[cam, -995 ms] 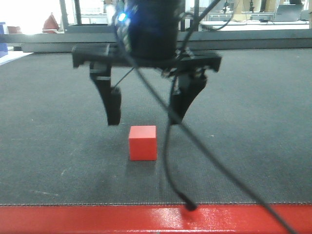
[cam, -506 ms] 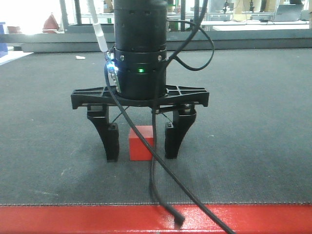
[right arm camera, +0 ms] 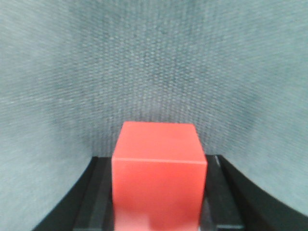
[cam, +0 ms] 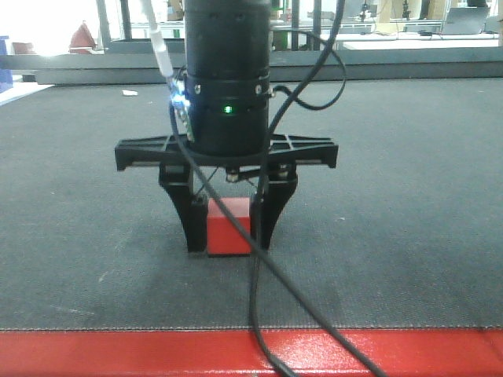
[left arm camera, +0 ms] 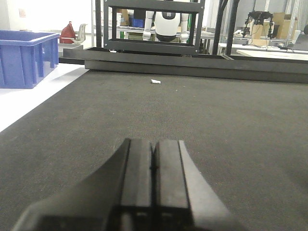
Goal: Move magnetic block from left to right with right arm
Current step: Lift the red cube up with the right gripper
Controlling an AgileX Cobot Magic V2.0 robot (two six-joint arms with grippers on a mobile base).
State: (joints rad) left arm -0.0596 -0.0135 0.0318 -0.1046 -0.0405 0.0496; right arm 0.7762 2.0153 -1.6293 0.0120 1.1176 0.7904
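I note the right hand [cam: 229, 240] clamped squarely across the magnetic block [right arm camera: 159, 178], seemingly to secure it for lifting off the worktop [cam: 393, 236]; left hand [left arm camera: 154, 161] pressed together, idle

One red cube [cam: 229, 228], two pincers [cam: 229, 248] [left arm camera: 154, 166], one blue crate [left arm camera: 21, 57].

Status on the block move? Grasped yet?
Done: right gripper is down over the magnetic block, with its fingers pressed against both sides. In hand: the grasp. The block is just off the mat, barely lifted. Left to do: lift higher, carry to the right, release. Left gripper is shut, holding nothing.
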